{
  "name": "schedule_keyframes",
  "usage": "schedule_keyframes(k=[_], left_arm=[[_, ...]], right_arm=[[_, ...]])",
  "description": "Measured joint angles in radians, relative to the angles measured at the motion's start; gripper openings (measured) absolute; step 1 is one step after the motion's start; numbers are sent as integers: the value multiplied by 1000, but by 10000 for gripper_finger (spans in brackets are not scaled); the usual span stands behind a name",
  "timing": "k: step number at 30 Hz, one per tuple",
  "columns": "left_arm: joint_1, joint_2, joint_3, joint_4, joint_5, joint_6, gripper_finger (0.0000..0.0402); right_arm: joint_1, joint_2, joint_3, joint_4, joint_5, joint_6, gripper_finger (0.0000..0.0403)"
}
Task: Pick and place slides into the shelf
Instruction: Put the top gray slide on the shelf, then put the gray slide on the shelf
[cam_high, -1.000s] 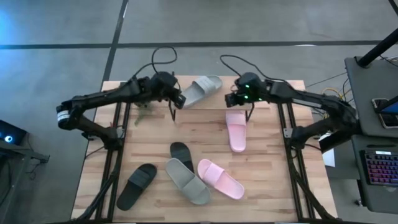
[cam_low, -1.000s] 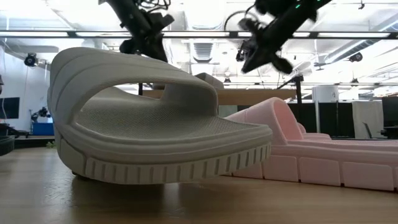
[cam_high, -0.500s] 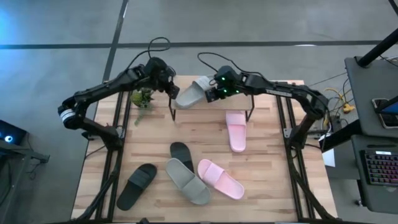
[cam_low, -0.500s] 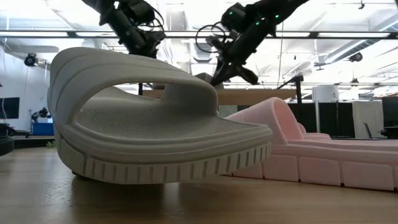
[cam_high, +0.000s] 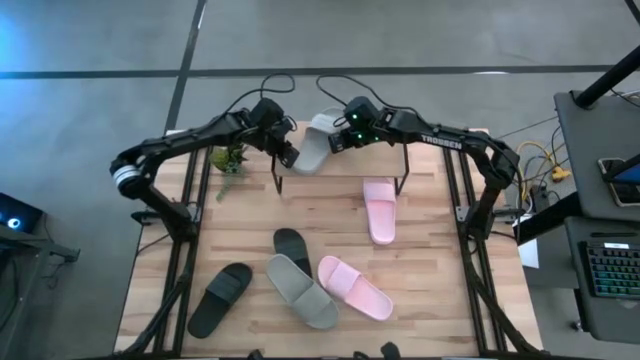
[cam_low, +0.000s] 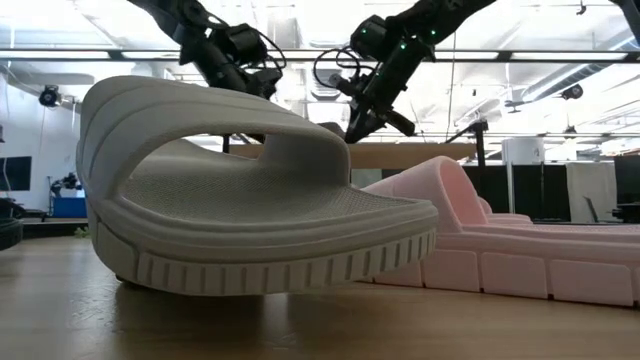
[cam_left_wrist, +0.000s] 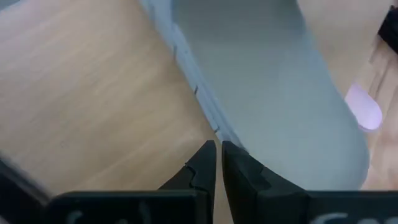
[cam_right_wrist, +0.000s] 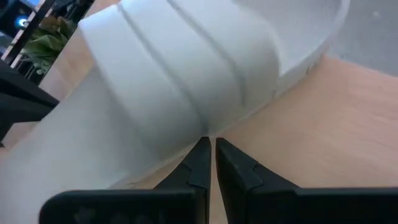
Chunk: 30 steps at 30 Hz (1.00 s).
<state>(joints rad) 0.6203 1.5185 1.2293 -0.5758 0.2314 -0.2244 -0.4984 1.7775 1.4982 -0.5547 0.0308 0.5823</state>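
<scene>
Shelf (cam_high: 345, 160): its board top is largely covered in the high view by both arms and the grey slide (cam_high: 313, 148) lying on it; the rest of the top, its front edge and thin black legs are clearly made out.
Grey slide on the shelf: cut off by the picture edges in both wrist views, so its full outline is not seen there.
Black slide (cam_high: 291, 246) at mid-bench: its front is hidden under the nearer grey slide (cam_high: 300, 290).
Low view: the bench behind is blocked by the near grey slide (cam_low: 250, 200) and a pink slide (cam_low: 500, 240), which is cut off at the right edge.
Plant (cam_high: 229, 158): partly covered by the left arm.
</scene>
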Motion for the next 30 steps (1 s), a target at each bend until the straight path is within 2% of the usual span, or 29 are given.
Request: schedule_keyframes(k=[16,23,30], left_arm=[[-114,-11,0,44,25,25,12],[-134,-73,0,44,60,23,12],[-127,-190,1,57,39,22,12]], right_arm=[[41,0,-2,-85,-17,20,18],[89,-22,1,-103,-55,24,18],[104,-105,1,-104,32,46,18]])
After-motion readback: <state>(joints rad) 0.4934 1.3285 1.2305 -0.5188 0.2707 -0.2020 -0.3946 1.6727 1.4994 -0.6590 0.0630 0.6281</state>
